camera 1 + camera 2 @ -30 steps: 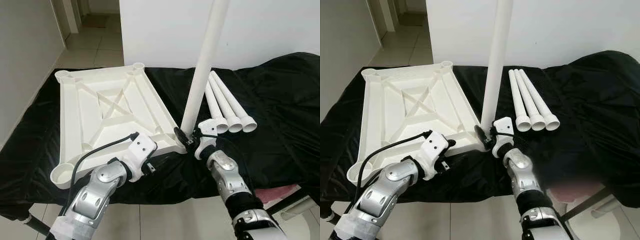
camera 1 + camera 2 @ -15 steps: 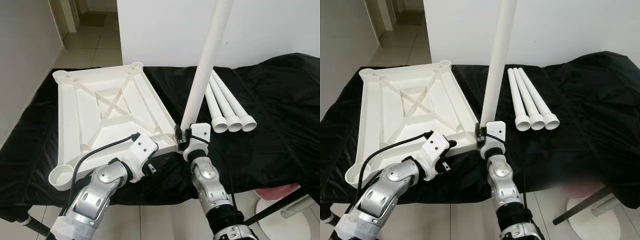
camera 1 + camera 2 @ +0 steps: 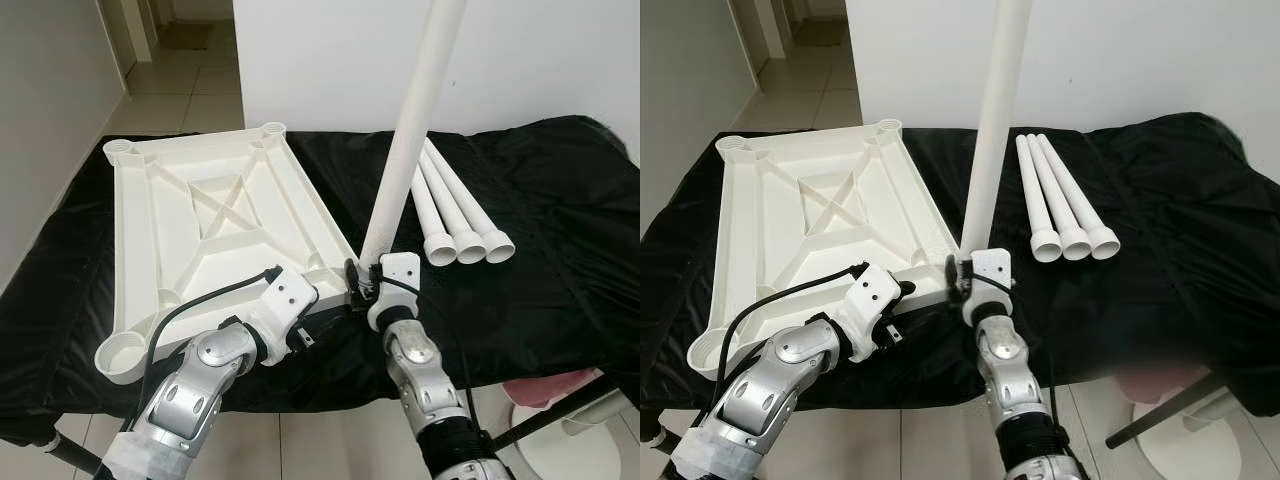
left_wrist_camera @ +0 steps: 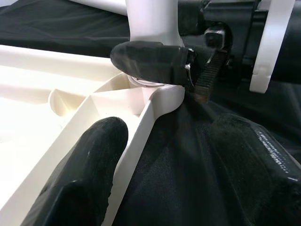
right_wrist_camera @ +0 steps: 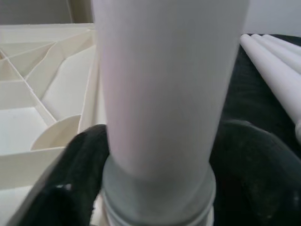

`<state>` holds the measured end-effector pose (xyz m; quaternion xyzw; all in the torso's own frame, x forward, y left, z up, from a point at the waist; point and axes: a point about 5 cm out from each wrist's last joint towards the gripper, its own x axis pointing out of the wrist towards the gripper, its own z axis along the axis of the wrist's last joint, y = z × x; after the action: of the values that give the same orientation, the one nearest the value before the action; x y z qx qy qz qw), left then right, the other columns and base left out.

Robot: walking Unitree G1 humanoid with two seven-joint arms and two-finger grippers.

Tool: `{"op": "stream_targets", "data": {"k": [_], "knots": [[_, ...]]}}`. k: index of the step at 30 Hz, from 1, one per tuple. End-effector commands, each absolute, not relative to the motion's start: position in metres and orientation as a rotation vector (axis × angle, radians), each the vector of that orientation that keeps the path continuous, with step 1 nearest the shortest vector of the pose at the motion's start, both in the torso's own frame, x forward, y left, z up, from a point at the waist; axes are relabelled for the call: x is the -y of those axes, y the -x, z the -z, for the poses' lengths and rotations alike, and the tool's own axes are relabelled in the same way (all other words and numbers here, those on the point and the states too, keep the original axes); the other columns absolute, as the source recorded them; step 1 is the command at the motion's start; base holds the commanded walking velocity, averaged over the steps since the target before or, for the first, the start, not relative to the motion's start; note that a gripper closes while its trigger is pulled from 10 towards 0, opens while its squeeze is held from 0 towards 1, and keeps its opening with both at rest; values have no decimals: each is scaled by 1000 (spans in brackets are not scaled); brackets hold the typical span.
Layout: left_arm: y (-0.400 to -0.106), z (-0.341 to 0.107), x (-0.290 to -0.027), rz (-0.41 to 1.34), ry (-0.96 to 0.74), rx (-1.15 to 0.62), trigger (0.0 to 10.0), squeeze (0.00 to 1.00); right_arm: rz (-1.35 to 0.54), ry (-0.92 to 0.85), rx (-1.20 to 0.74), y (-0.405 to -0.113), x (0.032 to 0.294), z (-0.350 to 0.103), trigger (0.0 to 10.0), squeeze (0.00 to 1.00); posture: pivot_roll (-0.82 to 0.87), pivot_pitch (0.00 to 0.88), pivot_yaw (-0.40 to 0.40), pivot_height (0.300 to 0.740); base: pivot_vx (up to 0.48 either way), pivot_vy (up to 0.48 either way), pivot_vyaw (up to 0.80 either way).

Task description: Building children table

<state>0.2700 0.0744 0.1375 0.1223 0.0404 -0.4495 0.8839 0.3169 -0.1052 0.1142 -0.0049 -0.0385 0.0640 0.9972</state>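
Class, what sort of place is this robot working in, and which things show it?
Probably a home room or hallway: tiled floor, plain white wall, and a black-covered table bearing an upturned white tabletop.

Both eye views look forward and down on the whole worktop [image 3: 560, 250] from above its near edge. Each wrist view sits very close at the leg [image 5: 169, 94], sharing the tabletop [image 4: 56, 141] corner.

A plain home room: pale glossy tiled floor [image 3: 190, 95] running into a hallway, bare white wall [image 3: 330, 60], and a bench draped in black cloth [image 3: 560, 250].
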Motion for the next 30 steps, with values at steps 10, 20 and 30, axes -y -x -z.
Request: {"op": "stream_targets", "data": {"k": [10,20,30], "knots": [[-271,-138,-72,939,-254,-78,10000,0,-208,20,73,-313,104,-112,10000,0,-9,9,-10,740,0,0,0],[-273,-139,-71,940,-260,-75,10000,0,-222,20,83,-313,106,-114,10000,0,-21,5,-2,740,0,0,0],[-276,-141,-71,939,-258,-64,10000,0,-308,33,100,-315,104,-118,10000,0,-20,0,-5,740,0,0,0]]}}
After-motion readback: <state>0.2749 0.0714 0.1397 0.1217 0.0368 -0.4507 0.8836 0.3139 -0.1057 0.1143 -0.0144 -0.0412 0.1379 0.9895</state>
